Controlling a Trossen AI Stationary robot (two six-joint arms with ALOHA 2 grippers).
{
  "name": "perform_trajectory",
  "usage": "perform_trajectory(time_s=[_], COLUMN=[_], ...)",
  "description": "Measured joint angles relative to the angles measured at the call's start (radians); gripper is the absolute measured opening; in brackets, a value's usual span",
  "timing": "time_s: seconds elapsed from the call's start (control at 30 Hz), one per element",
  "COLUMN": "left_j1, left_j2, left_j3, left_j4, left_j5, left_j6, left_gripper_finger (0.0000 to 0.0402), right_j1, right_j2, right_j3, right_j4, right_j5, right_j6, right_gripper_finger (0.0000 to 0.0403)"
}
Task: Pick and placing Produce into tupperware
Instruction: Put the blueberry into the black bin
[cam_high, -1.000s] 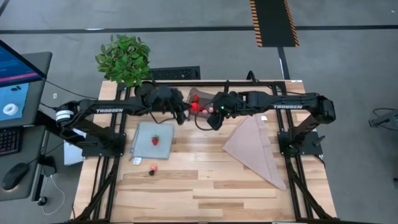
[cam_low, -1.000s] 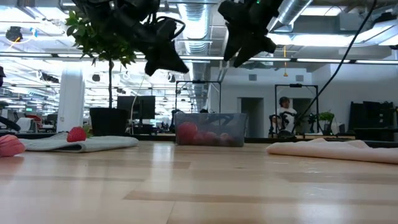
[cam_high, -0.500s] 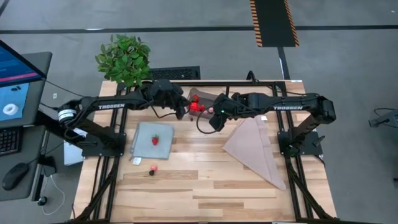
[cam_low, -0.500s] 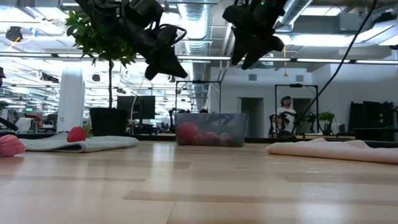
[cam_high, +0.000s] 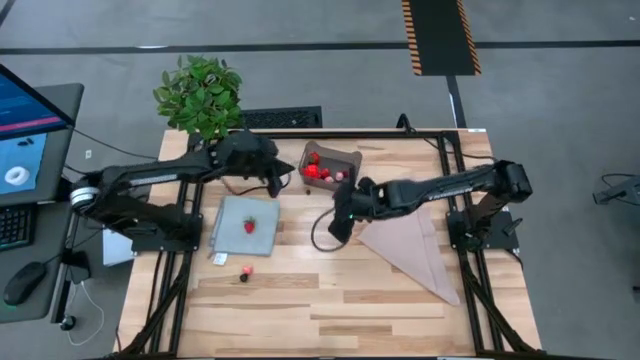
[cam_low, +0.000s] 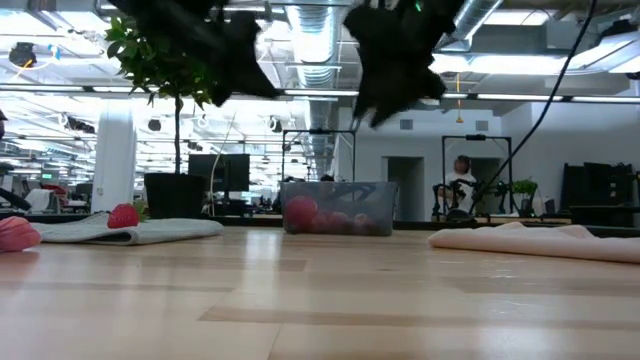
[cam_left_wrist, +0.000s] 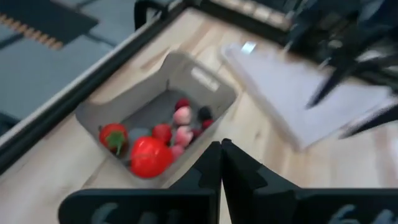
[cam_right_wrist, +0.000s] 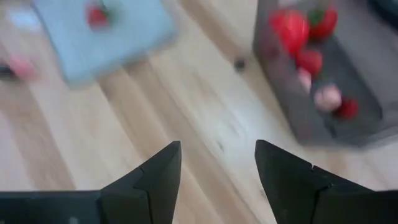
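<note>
Your light wood tabletop, tupperware at far edge holding red produce, one strawberry on grey mat, tan cloth right, left gripper jaws pressed together, right gripper jaws spread, potted plant behind, office room beyond.

Wood table is carrying the tub, grey mat, tan cloth, and two loose pieces near the mat.
</note>
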Motion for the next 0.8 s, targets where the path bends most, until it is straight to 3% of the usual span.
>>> perform_trajectory(time_s=[0.5,0.8], left_j1=[-0.306,-0.439], left_j2=[-0.622,-0.848], left_j3=[-0.277,-0.423], left_j4=[0.134,0.131], left_j5=[-0.107,-0.2], left_j6=[-0.071,-0.045], left_gripper_finger=[0.0,0.0], right_j1=[0.014,-0.062], right_j2=[0.316,0.403], right_j3=[-0.027,-0.028], right_j4=[0.55,0.641], right_j5=[0.023,0.126], right_j6=[0.019,0.21], right_gripper_finger=[0.0227,0.0227])
